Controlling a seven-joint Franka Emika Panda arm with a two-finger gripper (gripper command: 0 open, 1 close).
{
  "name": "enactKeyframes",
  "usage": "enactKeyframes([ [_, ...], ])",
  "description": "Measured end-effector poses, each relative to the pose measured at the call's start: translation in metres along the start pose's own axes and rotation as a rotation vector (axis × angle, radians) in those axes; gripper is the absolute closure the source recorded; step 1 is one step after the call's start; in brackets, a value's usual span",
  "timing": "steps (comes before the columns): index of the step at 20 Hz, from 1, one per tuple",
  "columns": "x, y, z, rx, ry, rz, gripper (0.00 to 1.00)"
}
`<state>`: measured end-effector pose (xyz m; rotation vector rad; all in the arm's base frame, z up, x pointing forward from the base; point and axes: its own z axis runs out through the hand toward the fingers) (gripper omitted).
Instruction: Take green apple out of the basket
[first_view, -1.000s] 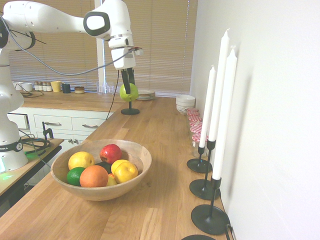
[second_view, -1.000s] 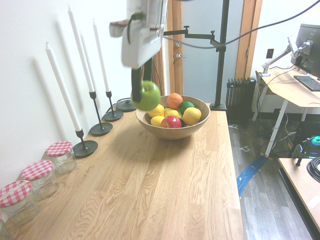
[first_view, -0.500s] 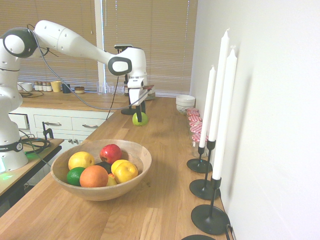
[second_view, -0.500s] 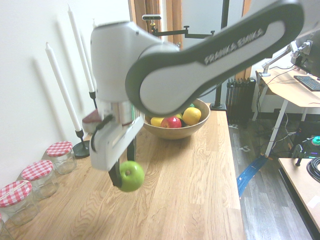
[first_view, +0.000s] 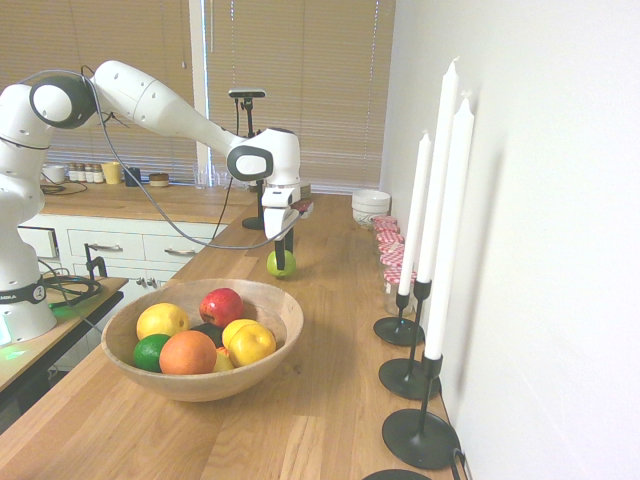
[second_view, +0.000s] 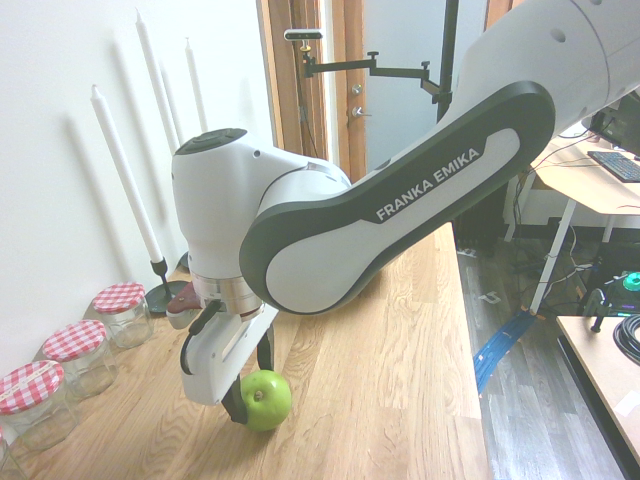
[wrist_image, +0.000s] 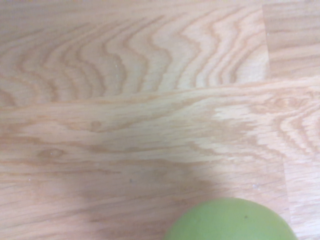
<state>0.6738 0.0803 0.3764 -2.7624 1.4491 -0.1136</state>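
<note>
The green apple (first_view: 281, 264) rests low on the wooden counter beyond the basket (first_view: 283, 322), well outside it. My gripper (first_view: 281, 262) points straight down and is shut on the apple; its dark fingers clasp the apple's sides. From the other side the green apple (second_view: 267, 400) sits at the counter surface under the gripper (second_view: 256, 400), with the arm hiding the basket there. The wrist view shows the green apple (wrist_image: 232, 220) close over the wood grain. The wooden basket holds a red apple, lemons, an orange and a lime.
Three tall white candles in black holders (first_view: 418, 438) line the wall to the right of the basket. Glass jars with red checked lids (second_view: 119, 298) stand along the wall near the apple. A stack of white bowls (first_view: 371, 206) sits further back.
The arm has carried the green apple away from the basket and lowered it from mid-air down to the counter surface. The grip on it stayed shut.
</note>
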Motion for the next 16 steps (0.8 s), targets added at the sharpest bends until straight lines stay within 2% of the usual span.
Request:
enactKeyframes([
  [16, 0.0069, -0.0006, -0.0090, 0.018, 0.005, 0.006, 0.00],
])
